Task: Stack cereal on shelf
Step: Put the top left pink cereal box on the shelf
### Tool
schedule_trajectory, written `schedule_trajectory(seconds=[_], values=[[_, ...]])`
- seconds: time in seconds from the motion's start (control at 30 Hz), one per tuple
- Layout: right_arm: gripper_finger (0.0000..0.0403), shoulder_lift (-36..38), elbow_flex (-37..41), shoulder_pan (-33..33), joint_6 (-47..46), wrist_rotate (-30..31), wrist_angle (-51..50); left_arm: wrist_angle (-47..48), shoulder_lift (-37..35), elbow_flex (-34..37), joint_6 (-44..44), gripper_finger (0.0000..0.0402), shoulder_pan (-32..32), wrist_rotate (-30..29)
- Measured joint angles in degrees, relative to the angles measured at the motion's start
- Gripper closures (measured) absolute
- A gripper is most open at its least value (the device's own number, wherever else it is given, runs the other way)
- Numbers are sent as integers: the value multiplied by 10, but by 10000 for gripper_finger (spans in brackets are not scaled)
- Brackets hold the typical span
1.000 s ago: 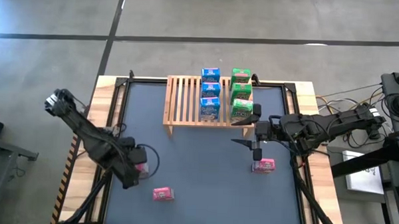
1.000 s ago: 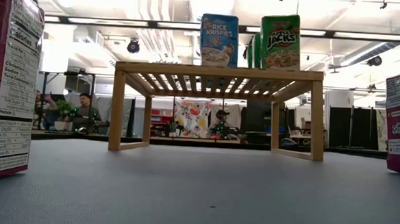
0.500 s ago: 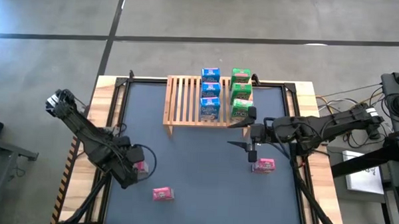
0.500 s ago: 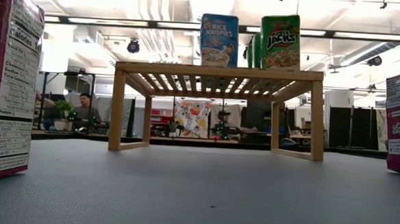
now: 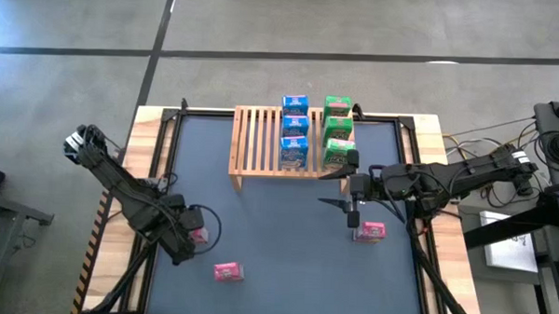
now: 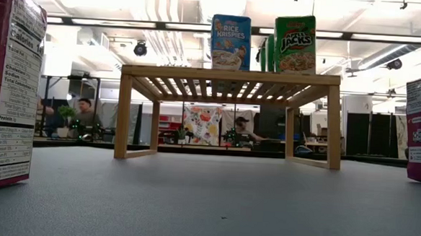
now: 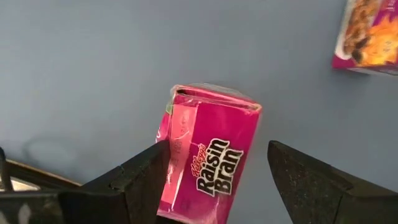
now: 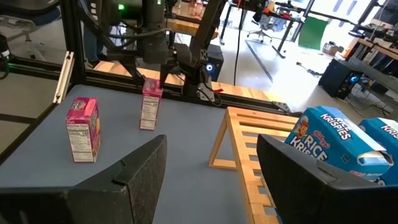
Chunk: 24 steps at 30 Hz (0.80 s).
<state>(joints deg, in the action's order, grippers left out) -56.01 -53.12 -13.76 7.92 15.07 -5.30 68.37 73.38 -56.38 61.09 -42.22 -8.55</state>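
a dark matte table (image 5: 285, 260) with a black frame and pale wooden edges stood on a grey concrete floor. from table height, the room behind was an open office with ceiling strip lights, desks and seated people (image 6: 86, 117).

a light wooden shelf (image 5: 254, 142), topped with parallel slats on short legs, stood at the table's 12 o'clock edge. on its right half stood two rows of small cardboard cereal boxes: three blue boxes (image 5: 294, 130) reading "rice krispies" and, just beside them at 3 o'clock, three green boxes (image 5: 337, 131) reading "jacks".

three pink boxes were on the table. one pink box (image 5: 371, 232) stood at 4 o'clock from the shelf, and a second pink box (image 5: 228, 272) stood near the 6 o'clock edge. a third pink box (image 7: 208, 162), printed "raisin bran", stood at 8 o'clock between the fingers of the left gripper (image 5: 191, 234), which were spread wider than the box; contact was unclear.

the right gripper (image 5: 351, 185) hung just off the shelf's right end, above the first pink box, its fingers wide apart and holding nothing.
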Motion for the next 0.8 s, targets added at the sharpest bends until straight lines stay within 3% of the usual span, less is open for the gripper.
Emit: schedule_trajectory(seconds=[0.5,0.8], values=[[165,0,0,0,6,21,0,-22,-24,10,2,177,0,-20],[165,0,0,0,6,21,0,-28,-34,10,1,108,0,-31]])
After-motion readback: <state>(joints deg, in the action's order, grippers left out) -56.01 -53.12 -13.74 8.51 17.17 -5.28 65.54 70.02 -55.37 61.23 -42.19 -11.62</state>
